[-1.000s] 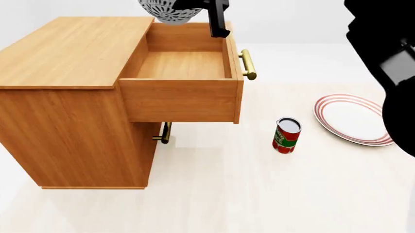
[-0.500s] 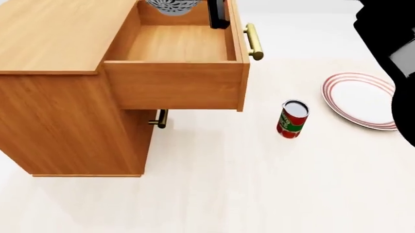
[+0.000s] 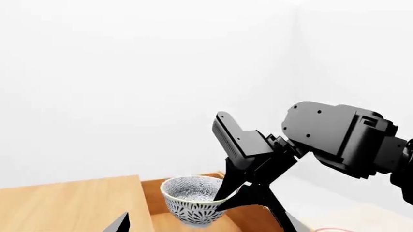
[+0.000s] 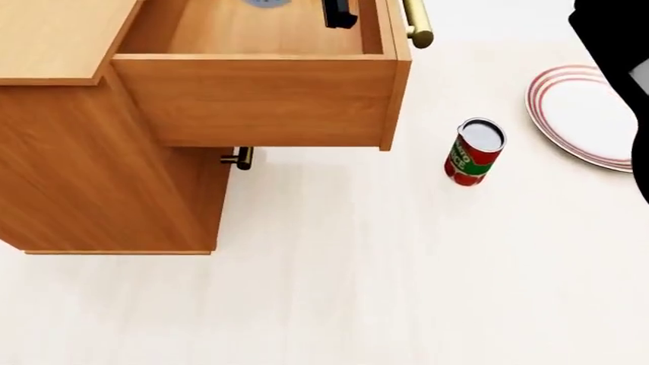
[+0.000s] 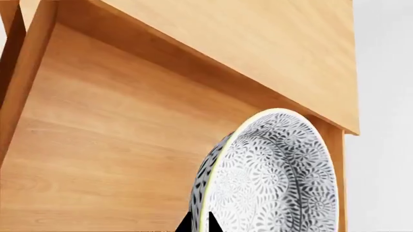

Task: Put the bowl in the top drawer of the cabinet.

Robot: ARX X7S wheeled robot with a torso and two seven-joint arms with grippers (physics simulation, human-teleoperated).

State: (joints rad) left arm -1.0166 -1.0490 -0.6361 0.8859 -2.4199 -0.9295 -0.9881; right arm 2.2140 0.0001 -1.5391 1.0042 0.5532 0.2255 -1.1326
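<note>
Change since earlier: my head view has tilted further down; the cabinet (image 4: 91, 152) and open top drawer (image 4: 254, 95) now sit higher in frame, and the bowl (image 4: 266, 2) shows only as a sliver at the top edge.
Bowl: in the left wrist view I see the bowl (image 3: 191, 200) upright, held in the air above the open drawer (image 3: 193, 222), its speckled pattern inside and out.
Right fingers: the right gripper (image 3: 226, 195) pinches the bowl's rim, one finger inside and one outside; the right wrist view shows the bowl (image 5: 271, 179) close up with the dark fingertips (image 5: 193, 224) on its edge.
Left fingers: two dark tips show at the bottom edge of the left wrist view, set wide apart; they are open.
Drawer: pulled well out, its wooden floor bare where I can see it, the brass handle (image 4: 417, 23) on its front.
Lower drawer: shut, its brass handle (image 4: 239, 158) peeking out below the open one.
Floor (image 4: 385, 274): a red can (image 4: 473, 151) stands upright near the drawer front; a red-ringed plate (image 4: 583, 114) lies flat, apart from the can.
</note>
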